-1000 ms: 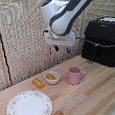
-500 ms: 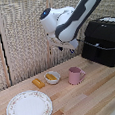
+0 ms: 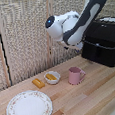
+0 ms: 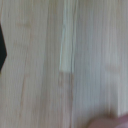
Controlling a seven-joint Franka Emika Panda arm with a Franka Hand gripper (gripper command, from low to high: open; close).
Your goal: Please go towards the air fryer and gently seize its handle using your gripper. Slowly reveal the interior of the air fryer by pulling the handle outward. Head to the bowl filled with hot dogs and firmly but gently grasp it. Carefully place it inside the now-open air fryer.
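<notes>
Hiding behind the arm (image 3: 77, 21), fingers unreadable.

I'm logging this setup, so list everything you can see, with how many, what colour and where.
air fryer: one, black, at the exterior view's right, back of the table.
bowl: one, white, table centre, holding one orange-yellow hot dog piece.
loose hot dog piece: one, orange-yellow, on the table just left of the bowl in the exterior view.
mug: one, pink, right of the bowl.
plate: one, white, floral rim, front left.
table: one, light wood.
robot arm: one, white and grey, above the table; gripper not seen.
</notes>
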